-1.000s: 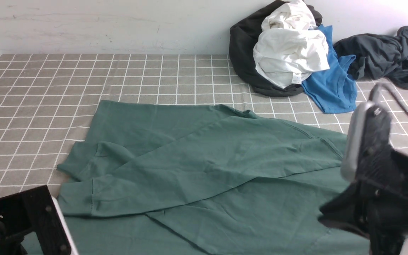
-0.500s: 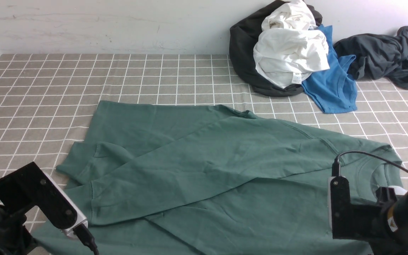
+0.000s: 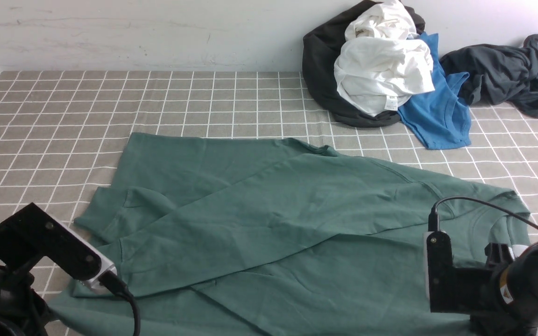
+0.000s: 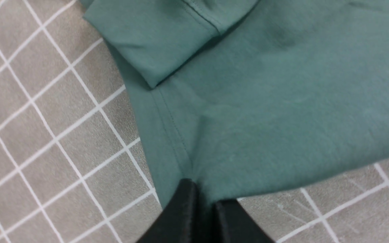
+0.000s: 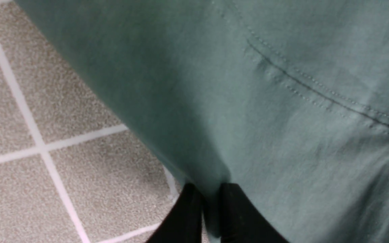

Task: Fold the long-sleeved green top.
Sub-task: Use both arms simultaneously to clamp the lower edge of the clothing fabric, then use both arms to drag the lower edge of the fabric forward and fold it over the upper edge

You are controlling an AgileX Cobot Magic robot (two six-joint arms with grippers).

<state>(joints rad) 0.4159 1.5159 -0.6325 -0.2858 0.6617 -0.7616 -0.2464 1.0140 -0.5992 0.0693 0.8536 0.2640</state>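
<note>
top: the green long-sleeved top point(image 3: 269, 219) lies spread flat over the middle and lower part of the front view on the checked tablecloth point(image 3: 110, 102). Neck hole is at lower right, and both sleeves are already laid across the body with the cuffs ending at centre left.

left gripper: the left gripper point(image 4: 204, 202) sits at the bottom centre of its wrist view. Fingers are pressed together on the hem corner, and the fabric puckers right into them.

right gripper: the right gripper point(image 5: 211, 195) is much the same. Fingers are closed with a sliver of green cloth between them, on the top's edge just short of a stitched seam.

what just changed: a second ago the right arm point(image 3: 498, 280) was up high at the right edge of the frame. Now it's dropped low beside the neck end. The left arm point(image 3: 40, 247) has stayed near the bottom left corner, at the hem. The cloth itself has barely shifted.

what that means: looks to me like both near corners are now pinched, so the next fold of the body should be ready to start. The left corner is already lifted.

not involved: the white garment point(image 3: 383, 70), blue shirt point(image 3: 437, 112) and dark grey garment point(image 3: 507, 74) are piled at upper right, well apart from the top.
</note>
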